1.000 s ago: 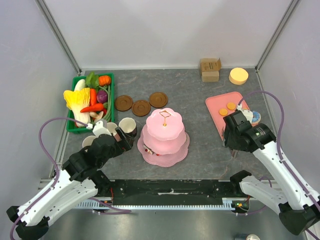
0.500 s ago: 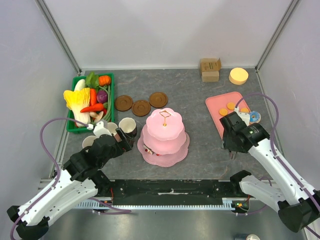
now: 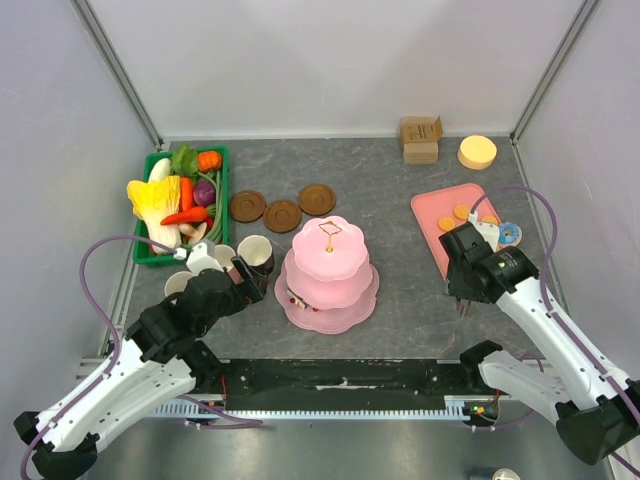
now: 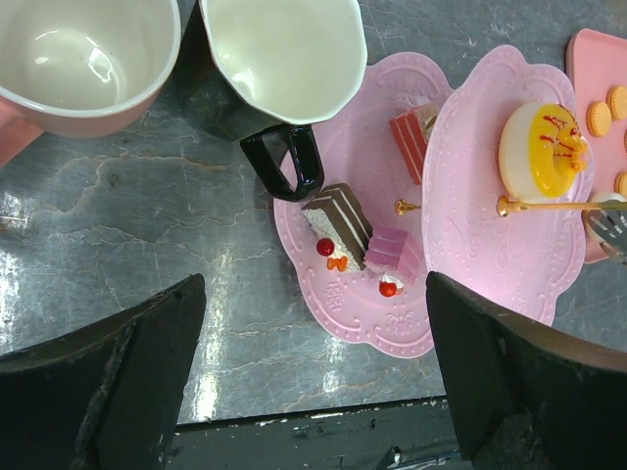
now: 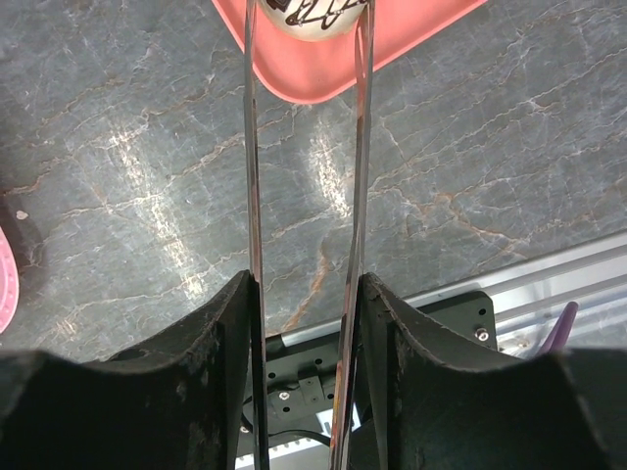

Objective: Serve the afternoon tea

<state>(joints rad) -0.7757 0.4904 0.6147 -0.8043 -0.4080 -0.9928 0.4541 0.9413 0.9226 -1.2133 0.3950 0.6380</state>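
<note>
The pink tiered stand [image 3: 330, 262] stands mid-table; its lower tier carries cake bits [image 4: 338, 220] and an upper tier a yellow-iced donut [image 4: 542, 147]. A pink mug [image 4: 78, 59] and a dark mug [image 4: 284, 59] sit left of it. Three brown saucers [image 3: 282, 214] lie behind. My left gripper [image 4: 312, 304] hovers open over the stand's near-left edge, holding nothing. My right gripper [image 5: 306, 284] is shut on metal tongs [image 5: 251, 176], whose blades flank a white chocolate-drizzled snack [image 5: 309, 15] on the pink tray [image 3: 435, 205]. Orange biscuits [image 3: 462, 212] and a ring donut [image 3: 510, 234] also lie there.
A green basket [image 3: 150, 160] of toy vegetables stands at the far left. An open cardboard box [image 3: 420, 133] and a yellow disc [image 3: 477, 152] sit at the back right. Frame posts and walls close in both sides.
My right arm has shifted slightly left along the tray, uncovering the ring donut, and its jaws have squeezed the tongs narrower. The left arm has not moved.
</note>
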